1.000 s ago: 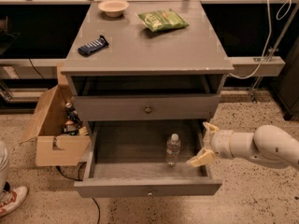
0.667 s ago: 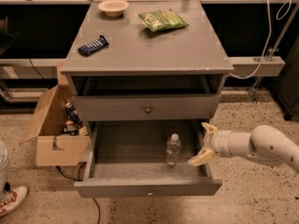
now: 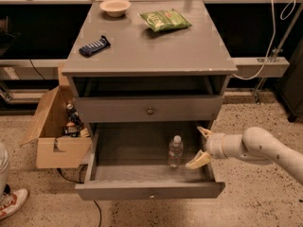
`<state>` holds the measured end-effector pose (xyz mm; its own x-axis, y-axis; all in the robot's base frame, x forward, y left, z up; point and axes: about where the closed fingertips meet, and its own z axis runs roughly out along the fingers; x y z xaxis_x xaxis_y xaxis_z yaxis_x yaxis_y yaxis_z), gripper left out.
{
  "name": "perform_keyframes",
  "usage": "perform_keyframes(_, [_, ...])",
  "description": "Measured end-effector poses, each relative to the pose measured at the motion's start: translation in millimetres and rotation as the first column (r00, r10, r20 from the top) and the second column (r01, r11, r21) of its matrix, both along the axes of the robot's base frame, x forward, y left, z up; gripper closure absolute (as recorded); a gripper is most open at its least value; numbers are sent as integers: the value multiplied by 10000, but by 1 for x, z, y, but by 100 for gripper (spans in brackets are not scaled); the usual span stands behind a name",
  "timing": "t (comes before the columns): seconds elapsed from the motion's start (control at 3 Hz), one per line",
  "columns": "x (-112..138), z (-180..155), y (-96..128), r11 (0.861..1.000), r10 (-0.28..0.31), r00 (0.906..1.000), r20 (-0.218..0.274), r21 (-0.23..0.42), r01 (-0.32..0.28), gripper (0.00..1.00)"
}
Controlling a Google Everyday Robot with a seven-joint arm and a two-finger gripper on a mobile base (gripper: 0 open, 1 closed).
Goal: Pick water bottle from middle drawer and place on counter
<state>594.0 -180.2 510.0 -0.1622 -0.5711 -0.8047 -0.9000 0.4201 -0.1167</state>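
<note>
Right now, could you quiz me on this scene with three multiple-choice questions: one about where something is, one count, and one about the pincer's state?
1. Where does the water bottle stand?
A. On the floor
B. In the open middle drawer
C. In the cardboard box

2. How many things lie on the counter?
A. One
B. Two
C. Three

3. The pincer is:
A. Open, beside the bottle
B. Shut on the bottle
C. Shut, resting on the counter

Answers:
1 B, the bottle stands upright on the drawer's floor.
2 C, a bowl, a green bag and a dark bar.
3 A, its fingers are spread with nothing between them.
</note>
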Motion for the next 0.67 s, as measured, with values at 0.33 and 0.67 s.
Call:
perform_keyframes(0.33, [6,-20,6,9999,119,9998,-180,111,-117,0])
perform_keyframes(0.67, [10,-33,17,9992,305,9990,-320,286,-296,0])
